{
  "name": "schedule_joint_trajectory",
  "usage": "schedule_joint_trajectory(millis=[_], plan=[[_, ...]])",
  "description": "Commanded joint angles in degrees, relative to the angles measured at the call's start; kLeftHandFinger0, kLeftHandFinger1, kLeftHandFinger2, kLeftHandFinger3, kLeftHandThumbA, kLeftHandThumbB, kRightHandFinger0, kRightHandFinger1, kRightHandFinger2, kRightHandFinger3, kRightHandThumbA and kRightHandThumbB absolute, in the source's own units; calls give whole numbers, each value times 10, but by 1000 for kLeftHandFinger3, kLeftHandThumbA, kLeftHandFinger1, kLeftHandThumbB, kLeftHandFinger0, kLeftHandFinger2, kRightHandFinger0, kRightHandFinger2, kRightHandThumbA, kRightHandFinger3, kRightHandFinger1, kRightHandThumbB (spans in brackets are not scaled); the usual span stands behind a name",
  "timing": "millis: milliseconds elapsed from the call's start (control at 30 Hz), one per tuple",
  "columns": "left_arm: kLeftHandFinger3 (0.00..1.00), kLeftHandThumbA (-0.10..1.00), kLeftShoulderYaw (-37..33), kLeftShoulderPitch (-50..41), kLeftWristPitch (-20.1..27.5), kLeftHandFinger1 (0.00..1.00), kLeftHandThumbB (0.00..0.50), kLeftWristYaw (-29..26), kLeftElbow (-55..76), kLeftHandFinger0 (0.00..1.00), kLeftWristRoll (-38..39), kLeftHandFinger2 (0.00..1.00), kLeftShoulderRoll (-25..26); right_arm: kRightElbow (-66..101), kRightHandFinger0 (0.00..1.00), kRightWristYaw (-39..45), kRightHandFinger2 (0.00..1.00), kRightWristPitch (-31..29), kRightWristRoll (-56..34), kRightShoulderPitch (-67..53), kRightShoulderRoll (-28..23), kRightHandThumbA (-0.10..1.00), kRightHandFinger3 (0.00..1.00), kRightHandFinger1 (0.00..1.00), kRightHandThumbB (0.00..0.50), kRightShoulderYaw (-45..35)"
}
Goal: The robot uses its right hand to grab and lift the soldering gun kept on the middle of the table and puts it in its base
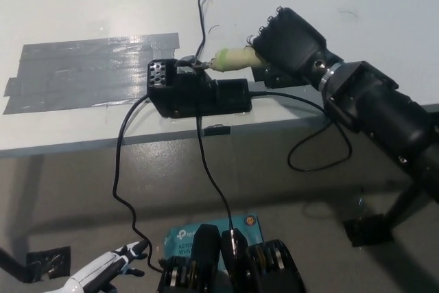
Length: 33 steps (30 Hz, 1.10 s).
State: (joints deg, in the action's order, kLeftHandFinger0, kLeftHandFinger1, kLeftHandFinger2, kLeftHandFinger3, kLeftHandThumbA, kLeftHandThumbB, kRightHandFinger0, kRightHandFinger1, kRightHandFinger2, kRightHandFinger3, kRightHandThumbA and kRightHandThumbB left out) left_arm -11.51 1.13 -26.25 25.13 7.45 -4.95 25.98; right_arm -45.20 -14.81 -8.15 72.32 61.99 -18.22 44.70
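White table (pixel 82 5), spread wide beyond the fingers, with a grey tape patch (pixel 89 70) well off to their left. Black right hand (pixel 288 39) closed around the pale handle of the soldering gun (pixel 230 58), held just left of the fingers, tip touching the top of the black base (pixel 195 94). Thin black cable (pixel 322 135) looped below the fingers. White left hand (pixel 103 272) low at the lower left, fingers apart, holding nothing.

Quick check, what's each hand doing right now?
Right hand: shut on the soldering gun, tip at the black base.
Left hand: resting at the lower left, holding nothing, fingers apart, open.
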Motion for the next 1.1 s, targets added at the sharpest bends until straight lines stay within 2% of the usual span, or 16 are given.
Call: schedule_joint_trajectory(millis=[0, 33, 133, 200, 267, 367, 433, 500, 533, 567, 733, 767, 800, 833, 1033, 1067], plan=[[1000, 1000, 9, 7, -7, 830, 500, 10, 15, 1000, -9, 980, -3, -26, 0, -54, 100, -20, -5, 68, 22, -100, 30, 0, 97, 0], [1000, 1000, 10, 3, -7, 805, 500, 10, 22, 1000, -11, 969, -5, -25, 0, -32, 66, -16, -7, 79, 27, -100, 56, 0, 53, 0], [1000, 1000, 10, 7, -7, 794, 500, 12, 22, 1000, -16, 975, -7, -30, 0, -26, 126, -11, -2, 94, 28, -100, 96, 0, 53, 6], [1000, 1000, 9, 13, -7, 792, 500, 14, 21, 1000, -19, 973, -8, -30, 0, -28, 197, -11, -6, 104, 28, -100, 0, 0, 60, 2], [1000, 1000, 13, 13, -7, 842, 500, 14, 23, 1000, -18, 996, -12, -39, 0, -29, 180, -10, 1, 119, 29, -100, 59, 0, 75, 7], [1000, 1000, 13, 14, -7, 882, 500, 17, 25, 1000, -19, 1000, -17, -35, 0, -19, 152, -17, 6, 128, 21, -100, 0, 0, 35, 15], [1000, 1000, 15, 13, -7, 872, 500, 19, 25, 1000, -23, 1000, -18, -36, 0, -42, 142, -17, 20, 126, 16, -65, 26, 0, 151, 27], [1000, 1000, 16, 14, -7, 868, 500, 23, 26, 1000, -27, 1000, -21, -34, 0, -42, 139, -16, 21, 121, 13, -40, 51, 0, 185, 31], [1000, 1000, 18, 14, -7, 898, 500, 26, 25, 1000, -25, 1000, -21, -22, 0, -12, 173, -30, 4, 111, 10, -92, 199, 0, 117, 26], [1000, 1000, 17, 14, -7, 887, 500, 26, 26, 1000, -30, 1000, -21, -18, 0, -11, 168, -34, -1, 104, 10, -100, 199, 0, 106, 25], [1000, 1000, 22, 16, -7, 873, 500, 35, 24, 1000, -36, 1000, -28, -20, 0, -35, 59, -27, 8, 80, 12, -22, 137, 0, 168, 30], [1000, 1000, 23, 16, -7, 864, 500, 37, 27, 1000, -43, 1000, -30, -18, 0, -42, 31, -17, 17, 72, 12, 24, 206, 0, 181, 35], [1000, 1000, 24, 17, -7, 862, 500, 40, 27, 1000, -45, 1000, -31, -22, 0, -39, 3, -15, 15, 62, 16, 28, 34, 0, 148, 37], [1000, 1000, 23, 17, -7, 863, 500, 42, 29, 1000, -46, 1000, -31, -24, 0, -38, 0, -6, 24, 56, 16, 67, 18, 0, 165, 43], [1000, 1000, 31, 19, -7, 893, 500, 52, 26, 1000, -61, 1000, -40, -11, 0, -40, 9, -29, 2, 41, 14, -35, 211, 0, 260, 37], [1000, 1000, 33, 19, -7, 885, 500, 53, 26, 1000, -64, 1000, -42, -15, 0, -56, 1, -16, 9, 44, 20, -62, 91, 0, 181, 39]])
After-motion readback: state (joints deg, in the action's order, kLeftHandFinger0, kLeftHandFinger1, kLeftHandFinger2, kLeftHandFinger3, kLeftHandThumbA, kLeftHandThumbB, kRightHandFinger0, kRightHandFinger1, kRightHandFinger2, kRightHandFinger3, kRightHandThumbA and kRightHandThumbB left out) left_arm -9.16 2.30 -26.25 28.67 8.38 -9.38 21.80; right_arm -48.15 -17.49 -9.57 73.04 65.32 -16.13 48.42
